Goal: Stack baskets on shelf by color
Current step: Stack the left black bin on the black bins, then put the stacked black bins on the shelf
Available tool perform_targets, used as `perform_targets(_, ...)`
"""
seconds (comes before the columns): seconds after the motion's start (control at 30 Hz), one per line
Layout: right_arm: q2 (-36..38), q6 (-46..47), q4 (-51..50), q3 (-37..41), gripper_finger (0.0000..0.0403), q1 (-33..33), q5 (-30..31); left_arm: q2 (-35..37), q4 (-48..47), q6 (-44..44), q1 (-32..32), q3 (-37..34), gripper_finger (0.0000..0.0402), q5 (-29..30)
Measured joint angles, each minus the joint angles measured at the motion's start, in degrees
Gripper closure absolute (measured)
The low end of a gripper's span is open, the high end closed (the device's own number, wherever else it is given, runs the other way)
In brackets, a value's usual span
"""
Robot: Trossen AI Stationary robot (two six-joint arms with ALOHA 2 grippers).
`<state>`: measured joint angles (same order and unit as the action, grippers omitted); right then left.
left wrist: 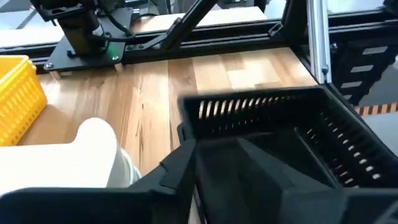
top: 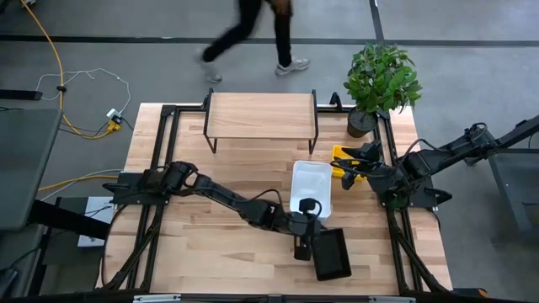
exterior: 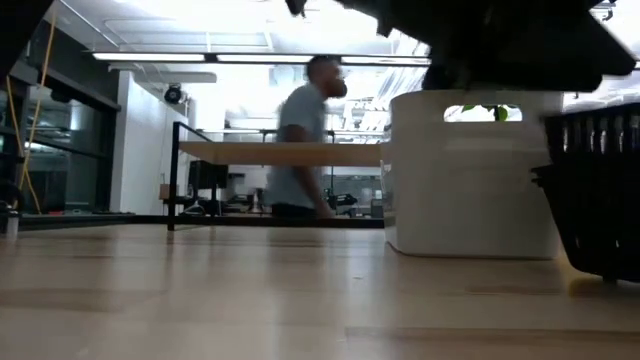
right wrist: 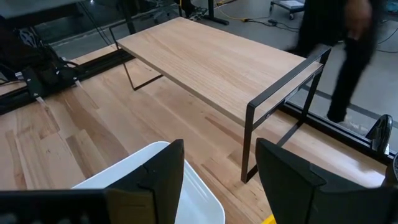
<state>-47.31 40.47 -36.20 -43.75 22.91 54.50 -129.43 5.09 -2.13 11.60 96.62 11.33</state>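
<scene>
I judge I am setting down the black basket: my left gripper (top: 305,244) is opening on it near the table's front edge, and in the left wrist view its dark fingers (left wrist: 249,168) sit right against the basket's near wall, but I cannot tell whether they are clamped on it or merely touching it. The next move, as I see it, calls for opening the fingers wider and drawing back from that rim, leaving the basket on the table with the white basket (top: 311,187) just behind it; the shelf (top: 261,114) stands bare at the back of the table. My right gripper (top: 358,164) waits over the yellow basket (top: 343,159) at the table's right side, jaws spread apart, holding nothing. The black basket has slotted walls and lies slightly askew to the table edge; the white one is larger, solid-walled, upright and open-topped. A person walks past behind the table.
</scene>
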Motion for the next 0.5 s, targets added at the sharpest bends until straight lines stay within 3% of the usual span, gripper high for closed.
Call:
perform_targets(0.27,0.00,-0.01,0.00,0.00,0.0217,0.00,-1.49,1.54,-16.32,3.39,0.77,7.67,0.0225,0.01)
perform_targets(0.5,0.02,-0.30,-1.86,0.00,0.0217,0.01,-7.46,7.99,-31.47,1.47,2.04,7.23,0.0209,0.91)
